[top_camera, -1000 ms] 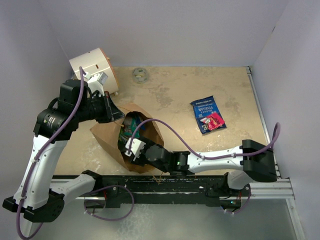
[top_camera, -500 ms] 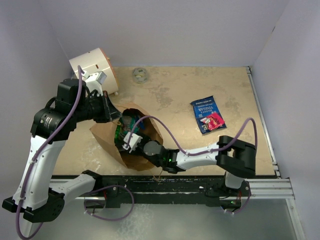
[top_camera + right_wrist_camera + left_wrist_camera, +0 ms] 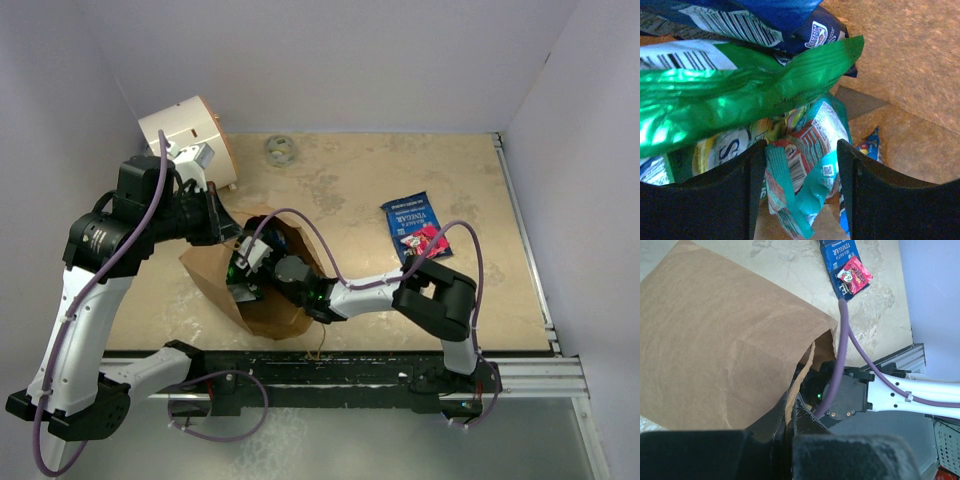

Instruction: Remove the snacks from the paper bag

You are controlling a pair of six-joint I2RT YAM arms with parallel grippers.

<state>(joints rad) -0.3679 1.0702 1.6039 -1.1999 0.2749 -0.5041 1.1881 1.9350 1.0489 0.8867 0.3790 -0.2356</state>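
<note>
reaching into the bag for the next packet is, i judge, the step in hand.

top view: the brown kraft paper bag (image 3: 210, 280) lies on its side at the near left of the beige mottled worktop (image 3: 340, 195), its mouth facing right. the left claw (image 3: 228, 228) sits at the bag's far rim, and the right claw (image 3: 247, 268) is pushed in through the mouth. one blue shiny snack packet with white lettering (image 3: 415, 230), a small red one on top, lies out on the worktop, well apart from the bag on the right. counted here: one bag, two packets out, one white cylinder with an orange rim (image 3: 185, 135) at the far left, and one small grey ring (image 3: 280, 150) near the far wall.

left wrist view: the left claw is pinched shut on the bag's paper edge, holding the mouth up. the right arm's dark wrist shows inside the opening.

right wrist view: the right claw's jaws stand partly open astride a teal-and-red foil packet (image 3: 807, 150), with nothing gripped as far as i can see. above it lie a green foil packet (image 3: 740, 95) and a dark blue foil packet (image 3: 770, 15). a yellow-and-white packet (image 3: 725, 155) shows at the lower left and a small blue corner (image 3: 871, 145) at the right. that makes at least four packets inside, perhaps five. any beneath them are hidden.

the next move calls for closing on the teal-and-red packet alone. it should then come out through the mouth without dragging the green one or snagging the paper.
</note>
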